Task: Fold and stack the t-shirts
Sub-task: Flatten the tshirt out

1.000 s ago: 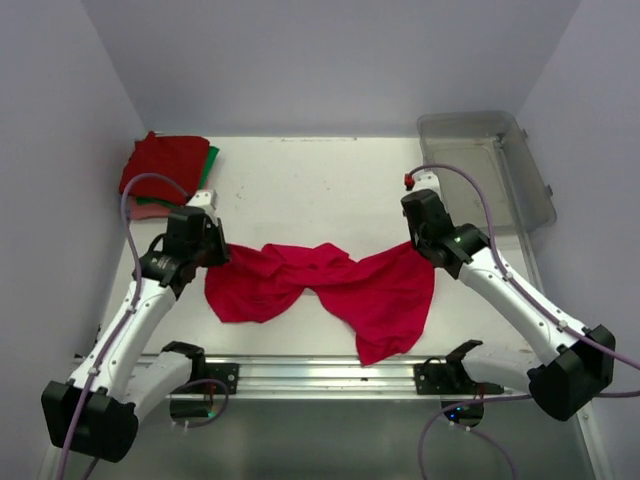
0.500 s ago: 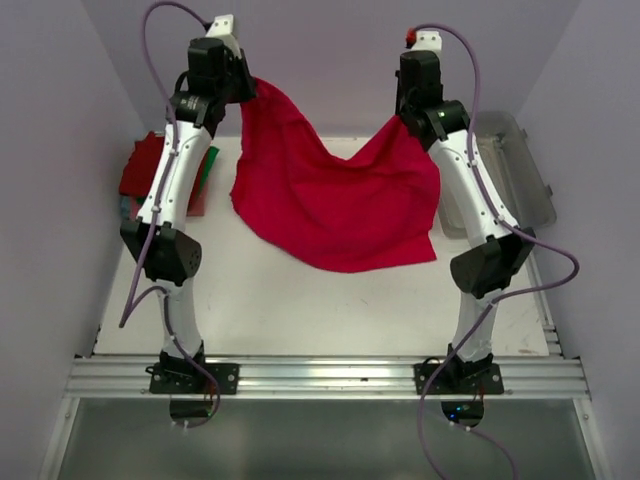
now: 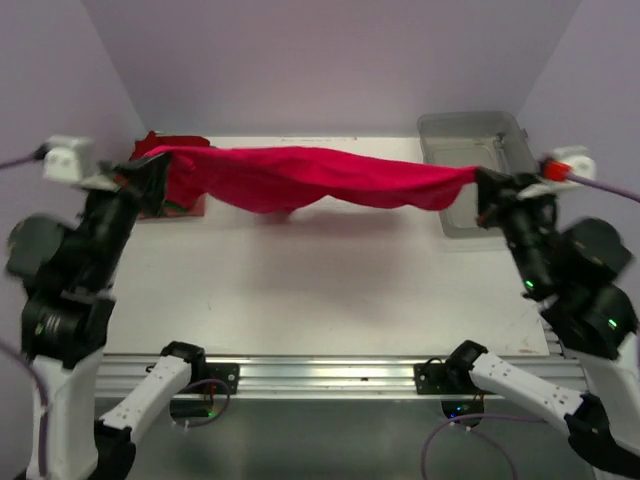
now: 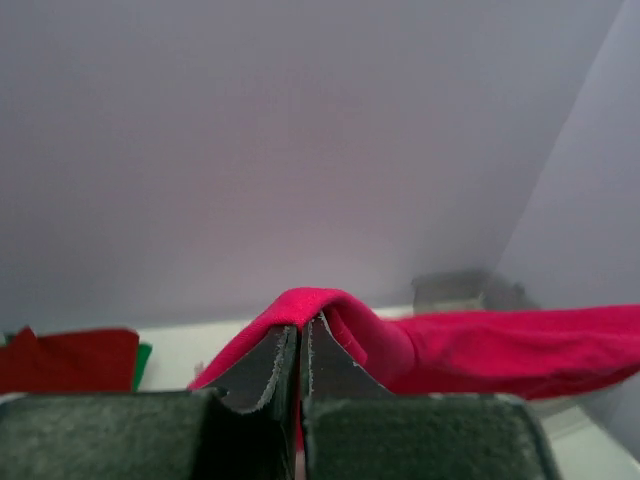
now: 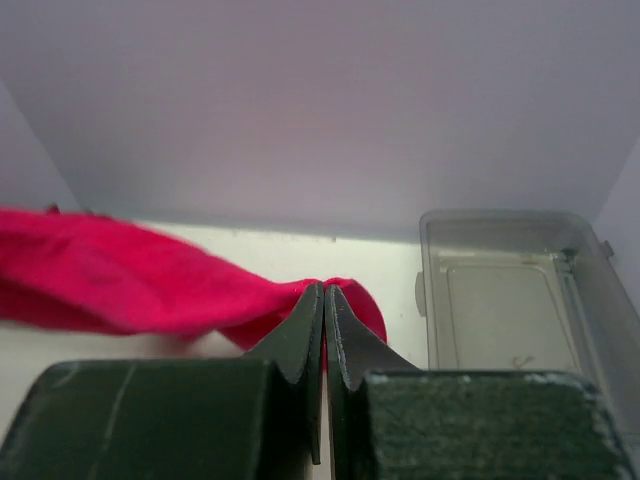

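A crimson-pink t-shirt (image 3: pixel 310 175) hangs stretched in the air between my two grippers, high above the table. My left gripper (image 3: pixel 150 180) is shut on its left end; the cloth drapes over the fingertips in the left wrist view (image 4: pixel 300 318). My right gripper (image 3: pixel 485 190) is shut on its right end, which shows in the right wrist view (image 5: pixel 323 292). A stack of folded t-shirts (image 3: pixel 185 180), dark red on top with green beneath, lies at the far left corner, partly hidden by the held shirt. It also shows in the left wrist view (image 4: pixel 70 358).
A clear grey plastic bin (image 3: pixel 470 135) stands at the far right corner of the white table (image 3: pixel 320 280); it also shows in the right wrist view (image 5: pixel 510 290). Purple-grey walls close in the back and sides. A metal rail (image 3: pixel 320 372) runs along the near edge.
Both arms have swung the shirt from a high hanging drape at the back to a taut horizontal band, moving apart and toward the camera. A second ago it lay crumpled on the table.
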